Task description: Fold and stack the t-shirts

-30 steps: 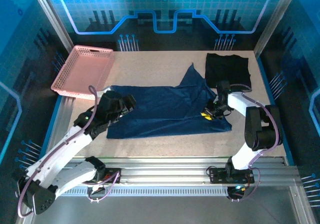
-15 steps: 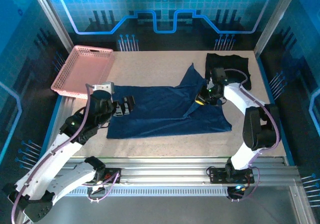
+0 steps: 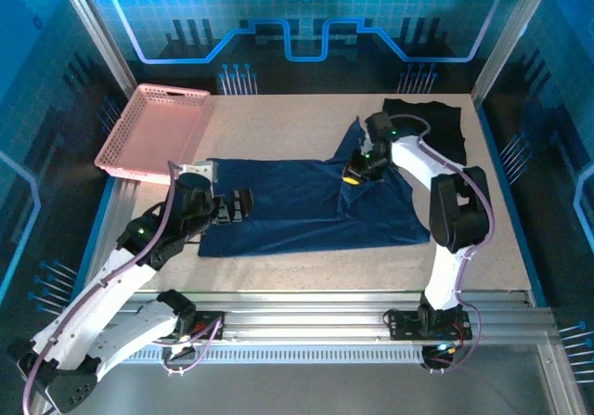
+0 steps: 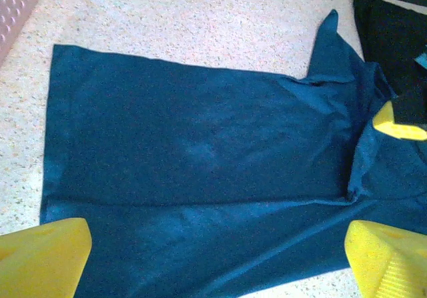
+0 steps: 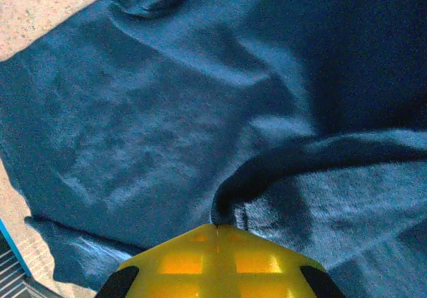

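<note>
The navy blue t-shirt [image 3: 306, 206] lies spread across the middle of the table, one sleeve pointing away at the far side. My right gripper [image 3: 355, 174] is shut on a raised fold of it near the shirt's right part; in the right wrist view the yellow fingers [image 5: 217, 265] meet on a pinched ridge of navy cloth [image 5: 153, 111]. My left gripper [image 3: 239, 206] hovers open over the shirt's left end, its yellow fingertips [image 4: 40, 258] wide apart above the navy cloth [image 4: 200, 151]. The black t-shirt [image 3: 425, 129] lies folded at the far right.
A pink perforated basket [image 3: 153, 132] stands at the far left corner of the table. Bare speckled tabletop [image 3: 306, 276] runs between the shirt and the near edge. The black shirt [image 4: 393, 38] borders the navy one on the right.
My right gripper has shut on the navy cloth and carried a fold from the shirt's near right part toward the far left. The left gripper has opened fully and shifted slightly.
</note>
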`<control>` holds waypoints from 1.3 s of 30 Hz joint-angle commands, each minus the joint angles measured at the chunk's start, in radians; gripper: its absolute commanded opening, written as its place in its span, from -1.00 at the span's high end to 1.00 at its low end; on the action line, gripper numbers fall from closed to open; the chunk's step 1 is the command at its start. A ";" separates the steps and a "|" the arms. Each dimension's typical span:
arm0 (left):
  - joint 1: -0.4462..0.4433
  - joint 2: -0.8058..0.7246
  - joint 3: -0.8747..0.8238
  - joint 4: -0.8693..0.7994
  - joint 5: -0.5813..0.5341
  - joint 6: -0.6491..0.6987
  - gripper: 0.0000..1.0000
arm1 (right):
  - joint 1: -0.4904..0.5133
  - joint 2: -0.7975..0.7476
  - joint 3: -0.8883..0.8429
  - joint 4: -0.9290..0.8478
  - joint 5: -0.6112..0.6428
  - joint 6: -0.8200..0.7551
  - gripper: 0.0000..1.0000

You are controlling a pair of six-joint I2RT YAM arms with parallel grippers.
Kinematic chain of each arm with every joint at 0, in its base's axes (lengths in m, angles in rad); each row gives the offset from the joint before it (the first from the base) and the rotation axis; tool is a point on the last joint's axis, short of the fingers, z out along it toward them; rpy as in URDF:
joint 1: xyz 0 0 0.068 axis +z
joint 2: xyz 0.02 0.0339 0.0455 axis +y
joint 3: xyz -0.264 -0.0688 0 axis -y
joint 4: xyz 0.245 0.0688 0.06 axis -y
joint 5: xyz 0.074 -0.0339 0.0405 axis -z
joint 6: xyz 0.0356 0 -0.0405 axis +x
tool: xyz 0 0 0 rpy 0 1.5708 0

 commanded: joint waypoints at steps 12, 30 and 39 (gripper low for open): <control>-0.026 -0.043 -0.112 -0.022 0.031 -0.133 -0.98 | 0.087 0.223 0.218 -0.095 -0.039 -0.071 0.97; -0.028 0.057 -0.153 -0.016 0.023 -0.279 -0.98 | 0.036 -0.065 0.103 -0.083 -0.010 -0.191 -0.49; -0.013 0.387 -0.115 0.068 0.065 -0.431 -0.53 | -0.285 -0.217 -0.365 0.039 -0.033 -0.089 0.26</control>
